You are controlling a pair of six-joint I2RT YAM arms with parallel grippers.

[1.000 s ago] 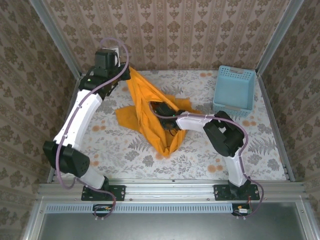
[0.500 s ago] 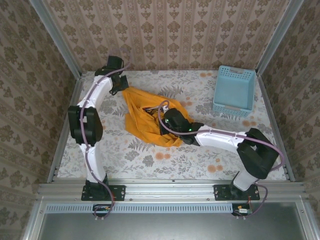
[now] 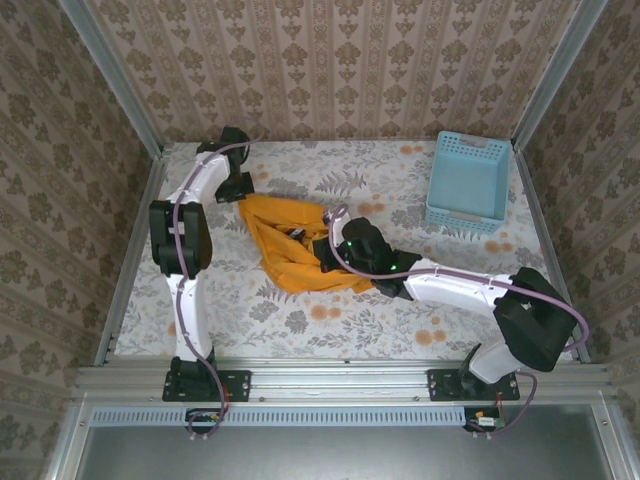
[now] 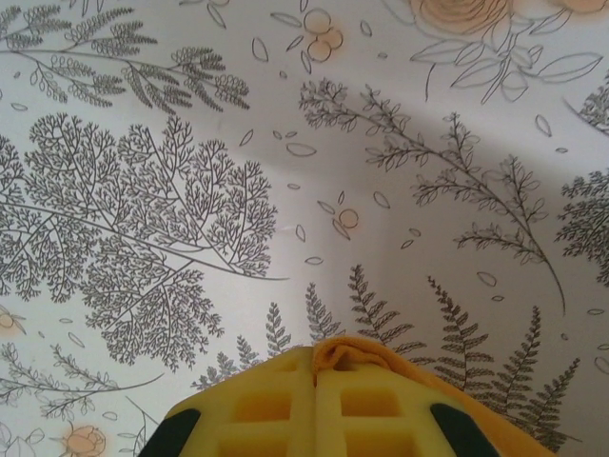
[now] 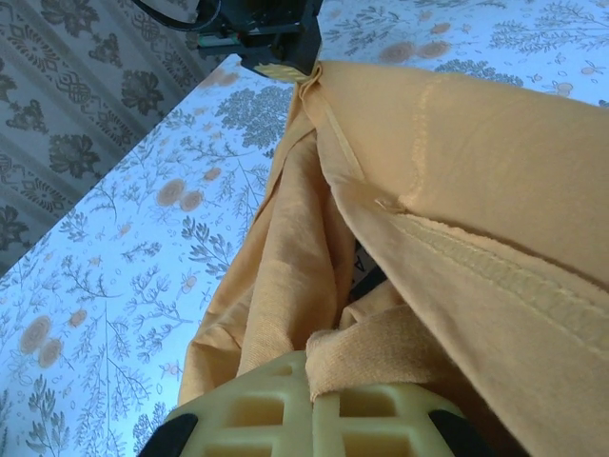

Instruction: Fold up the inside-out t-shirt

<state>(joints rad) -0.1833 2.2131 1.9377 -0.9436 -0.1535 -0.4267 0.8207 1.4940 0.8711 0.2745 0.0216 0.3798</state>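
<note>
Orange-yellow t-shirt (image 3: 290, 258) pinched in left jaws and right jaws, both closed.

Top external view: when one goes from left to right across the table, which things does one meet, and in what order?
The left hand, shut on a corner of the cloth → the orange t-shirt → the light blue basket.
</note>
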